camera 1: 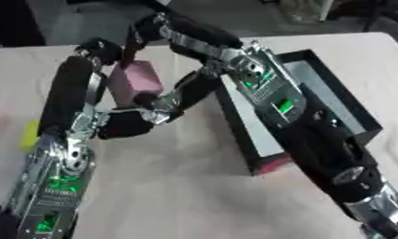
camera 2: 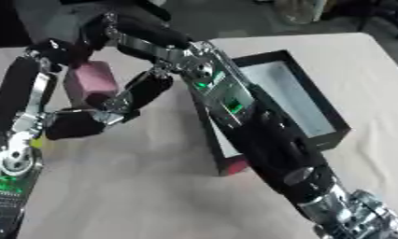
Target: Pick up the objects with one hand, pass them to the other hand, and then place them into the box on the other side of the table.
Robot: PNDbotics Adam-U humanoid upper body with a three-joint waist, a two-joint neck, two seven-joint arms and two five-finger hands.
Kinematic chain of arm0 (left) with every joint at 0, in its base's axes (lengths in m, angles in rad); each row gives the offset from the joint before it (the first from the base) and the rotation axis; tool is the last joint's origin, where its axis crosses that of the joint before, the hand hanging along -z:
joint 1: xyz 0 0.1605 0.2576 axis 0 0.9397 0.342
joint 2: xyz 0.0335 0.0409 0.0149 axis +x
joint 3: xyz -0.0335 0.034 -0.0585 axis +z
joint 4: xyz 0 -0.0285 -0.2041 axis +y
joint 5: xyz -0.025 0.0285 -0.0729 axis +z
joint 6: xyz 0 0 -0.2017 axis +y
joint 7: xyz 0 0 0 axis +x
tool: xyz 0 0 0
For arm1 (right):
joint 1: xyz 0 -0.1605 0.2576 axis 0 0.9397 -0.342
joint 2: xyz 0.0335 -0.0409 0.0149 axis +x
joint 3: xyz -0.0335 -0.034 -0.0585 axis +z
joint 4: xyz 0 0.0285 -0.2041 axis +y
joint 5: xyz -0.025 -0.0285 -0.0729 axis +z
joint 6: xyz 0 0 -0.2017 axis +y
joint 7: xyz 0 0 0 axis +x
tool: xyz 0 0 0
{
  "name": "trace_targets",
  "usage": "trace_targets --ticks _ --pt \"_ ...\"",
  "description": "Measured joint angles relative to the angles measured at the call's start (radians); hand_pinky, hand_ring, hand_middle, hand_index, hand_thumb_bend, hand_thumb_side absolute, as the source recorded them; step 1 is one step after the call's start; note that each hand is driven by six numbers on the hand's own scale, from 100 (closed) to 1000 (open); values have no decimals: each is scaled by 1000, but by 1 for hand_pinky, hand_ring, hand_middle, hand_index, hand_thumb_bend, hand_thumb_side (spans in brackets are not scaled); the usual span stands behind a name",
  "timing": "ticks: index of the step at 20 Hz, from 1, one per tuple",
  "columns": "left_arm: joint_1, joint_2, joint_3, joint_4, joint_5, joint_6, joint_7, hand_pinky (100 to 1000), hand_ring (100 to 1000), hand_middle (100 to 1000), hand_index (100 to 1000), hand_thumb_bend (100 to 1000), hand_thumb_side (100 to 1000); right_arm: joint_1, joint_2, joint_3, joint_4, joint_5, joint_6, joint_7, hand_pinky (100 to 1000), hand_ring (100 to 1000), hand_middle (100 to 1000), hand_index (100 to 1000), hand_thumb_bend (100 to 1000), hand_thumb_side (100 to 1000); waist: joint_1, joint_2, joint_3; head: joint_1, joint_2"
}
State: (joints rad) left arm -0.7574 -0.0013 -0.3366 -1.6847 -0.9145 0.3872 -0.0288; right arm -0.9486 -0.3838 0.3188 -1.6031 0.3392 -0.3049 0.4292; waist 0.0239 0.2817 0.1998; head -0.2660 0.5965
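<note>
Handover step, by the look: left hand (camera 1: 112, 122) and right hand (camera 1: 166, 32) both curl round the pink block (camera 1: 135, 77), held above the table (camera 1: 178, 186). Next, probably: left lets go, right carries it to the black box (camera 2: 294, 95) at right.

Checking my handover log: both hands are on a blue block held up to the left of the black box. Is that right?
Not quite: the block is pink, not blue, as the left eye view shows. The rest holds: the left hand and right hand meet at it, left of the black box.
</note>
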Motion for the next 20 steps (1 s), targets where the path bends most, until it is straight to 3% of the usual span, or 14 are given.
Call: trace_targets --ticks 20 --pt "0 -1 0 1 -10 37 12 809 807 799 1000 882 425 0 0 -2 -6 0 1 -8 752 704 278 635 313 100 0 0 -1 3 0"
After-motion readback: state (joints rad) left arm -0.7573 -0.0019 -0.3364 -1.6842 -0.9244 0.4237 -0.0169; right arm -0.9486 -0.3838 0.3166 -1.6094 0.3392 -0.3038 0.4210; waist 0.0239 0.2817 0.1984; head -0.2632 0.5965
